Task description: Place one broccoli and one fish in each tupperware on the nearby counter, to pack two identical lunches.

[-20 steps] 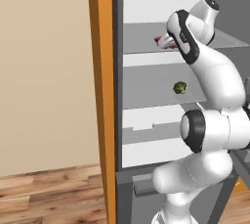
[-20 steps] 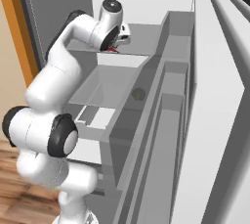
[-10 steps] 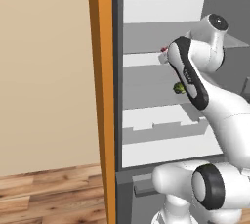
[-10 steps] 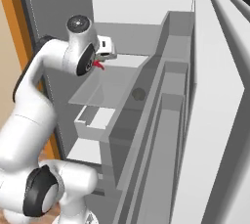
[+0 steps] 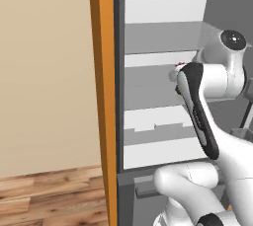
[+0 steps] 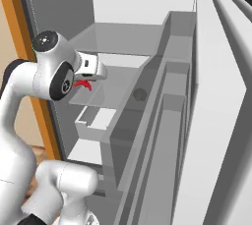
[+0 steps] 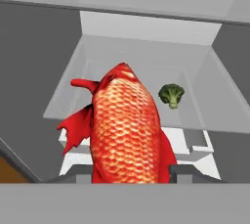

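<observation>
Arm: raised, elbow bent, hand at fridge [image 6: 211,121] shelf height. Gripper [image 7: 132,174]: clamped on red fish [image 7: 126,130]; broccoli [image 7: 171,94] beyond.

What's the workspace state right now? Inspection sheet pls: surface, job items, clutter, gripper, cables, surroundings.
Surface: open fridge; grey glass shelf and a white bin below it.
Job's things: red fish held up in front of the hand camera, red fin also showing by the hand; one broccoli sitting on the shelf behind the fish.
Clutter: nothing seen.
Gripper: gripper shut on the fish, one finger on each side of its body.
Cables: nothing seen.
Surroundings: orange cabinet edge left of the fridge, beige wall, wood floor, fridge door shelves to the right.
</observation>
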Controlling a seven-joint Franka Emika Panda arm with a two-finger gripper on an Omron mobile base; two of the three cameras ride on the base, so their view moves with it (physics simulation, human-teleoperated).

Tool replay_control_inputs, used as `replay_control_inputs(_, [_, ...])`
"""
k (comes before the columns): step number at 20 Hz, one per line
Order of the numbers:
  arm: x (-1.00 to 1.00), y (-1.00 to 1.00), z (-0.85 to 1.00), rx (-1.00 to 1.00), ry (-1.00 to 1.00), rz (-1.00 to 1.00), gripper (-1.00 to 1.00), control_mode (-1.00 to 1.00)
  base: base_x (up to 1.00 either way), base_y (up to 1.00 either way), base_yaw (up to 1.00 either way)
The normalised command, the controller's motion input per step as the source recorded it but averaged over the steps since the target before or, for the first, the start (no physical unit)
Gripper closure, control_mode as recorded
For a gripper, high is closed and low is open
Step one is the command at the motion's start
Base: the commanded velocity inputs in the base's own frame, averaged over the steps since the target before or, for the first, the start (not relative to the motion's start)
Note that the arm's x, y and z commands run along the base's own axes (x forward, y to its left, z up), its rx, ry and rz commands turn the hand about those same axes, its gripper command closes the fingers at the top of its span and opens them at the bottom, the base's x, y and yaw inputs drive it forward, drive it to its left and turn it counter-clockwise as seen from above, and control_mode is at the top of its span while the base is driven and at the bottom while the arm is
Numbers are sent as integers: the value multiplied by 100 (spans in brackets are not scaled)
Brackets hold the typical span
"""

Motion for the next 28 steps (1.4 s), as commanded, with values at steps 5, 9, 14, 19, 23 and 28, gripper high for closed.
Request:
replay_control_inputs(5, [-100,0,0,0,2,-6,100,-100,0,0,0])
replay_control_inputs(9, [-100,0,0,0,2,-5,100,-100,0,0,0])
replay_control_inputs(14, [-82,13,-8,0,1,-3,100,-100,0,0,0])
replay_control_inputs(19, [0,0,0,0,0,0,100,100,-80,25,0])
replay_control_inputs(23, [0,0,0,0,0,0,100,100,-70,54,0])
replay_control_inputs(28, [0,0,0,0,0,0,100,100,-27,100,-1])
